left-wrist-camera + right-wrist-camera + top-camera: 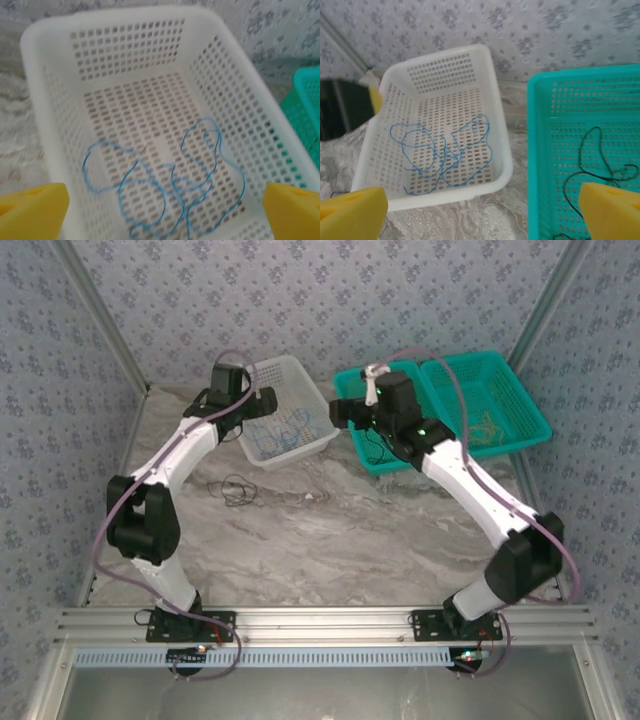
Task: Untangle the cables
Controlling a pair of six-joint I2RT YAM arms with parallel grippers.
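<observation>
While the left claw [162,210] hangs spread and empty over the white basket [120,15], the blue cable [170,185] lies loose on that basket's floor. The right claw [481,212], likewise parted and holding nothing, hovers beside the teal basket [540,150], where a black cable [592,155] rests. A dark tangle [237,488] sits on the bench [350,540], left of centre in the overhead frame, just below the white basket. It lies nearer the left arm, which looks likelier to reach it next.
</observation>
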